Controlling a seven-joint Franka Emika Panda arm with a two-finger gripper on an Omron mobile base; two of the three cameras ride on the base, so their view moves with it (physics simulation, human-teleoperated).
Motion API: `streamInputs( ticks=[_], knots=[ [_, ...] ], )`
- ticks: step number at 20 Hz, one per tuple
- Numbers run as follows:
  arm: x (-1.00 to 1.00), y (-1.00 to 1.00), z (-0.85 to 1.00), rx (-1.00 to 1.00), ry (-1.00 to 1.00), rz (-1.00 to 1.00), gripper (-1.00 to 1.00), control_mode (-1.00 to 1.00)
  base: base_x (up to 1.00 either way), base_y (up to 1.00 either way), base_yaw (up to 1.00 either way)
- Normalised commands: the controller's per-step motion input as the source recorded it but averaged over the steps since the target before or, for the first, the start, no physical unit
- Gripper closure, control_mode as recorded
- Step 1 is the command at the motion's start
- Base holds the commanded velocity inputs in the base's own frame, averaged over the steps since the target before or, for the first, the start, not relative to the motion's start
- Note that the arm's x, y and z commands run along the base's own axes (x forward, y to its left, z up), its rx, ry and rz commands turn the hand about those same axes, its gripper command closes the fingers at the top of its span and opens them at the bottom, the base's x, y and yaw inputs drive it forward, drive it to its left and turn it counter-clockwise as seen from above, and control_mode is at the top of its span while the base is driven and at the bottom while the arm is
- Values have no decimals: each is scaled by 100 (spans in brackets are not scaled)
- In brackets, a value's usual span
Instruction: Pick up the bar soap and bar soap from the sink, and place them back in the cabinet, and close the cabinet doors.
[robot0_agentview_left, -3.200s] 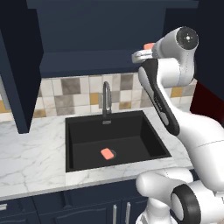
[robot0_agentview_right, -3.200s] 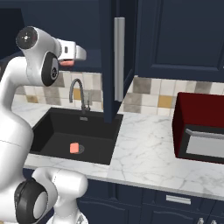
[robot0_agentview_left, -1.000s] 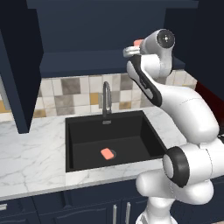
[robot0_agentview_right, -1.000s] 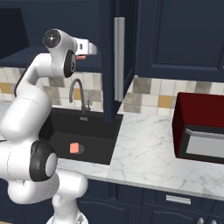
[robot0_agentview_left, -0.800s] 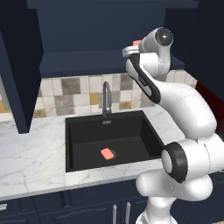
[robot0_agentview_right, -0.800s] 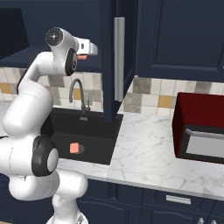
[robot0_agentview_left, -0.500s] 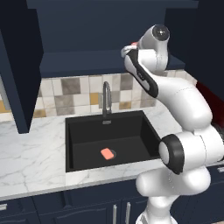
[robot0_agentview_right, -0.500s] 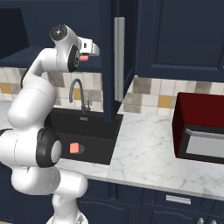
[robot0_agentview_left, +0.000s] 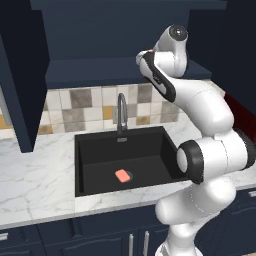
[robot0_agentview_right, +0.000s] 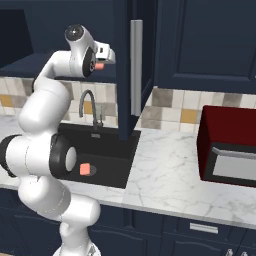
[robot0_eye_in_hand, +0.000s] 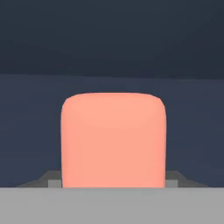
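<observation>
Claw (robot0_agentview_right: 101, 64) up high at the open cabinet (robot0_agentview_left: 120, 35), pinching one pink bar soap (robot0_eye_in_hand: 113, 140) tight, just above the navy shelf (robot0_agentview_left: 100, 67). Other bar soap (robot0_agentview_left: 123, 175) down flat in the black sink (robot0_agentview_left: 85, 165), near the drain.

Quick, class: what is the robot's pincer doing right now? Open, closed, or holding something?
Pincer: closed on one bar soap, raised in front of the open cabinet.
</observation>
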Motion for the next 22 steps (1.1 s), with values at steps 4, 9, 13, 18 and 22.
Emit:
streamInputs(
  ticks=[4, 9, 13, 18, 22],
  knots=[
    [30, 0, -24, 0, 0, 0, 100, -100, 0, 0, 0],
    [29, 0, -24, 0, 0, 0, 100, -100, 0, 0, 0],
    [27, 0, -17, 0, 0, 0, 100, -100, 0, 0, 0],
    [29, 0, -17, 0, 1, 0, 100, -100, 0, 0, 0],
    [24, 0, -9, 0, 0, 0, 100, -100, 0, 0, 0]
  ],
)
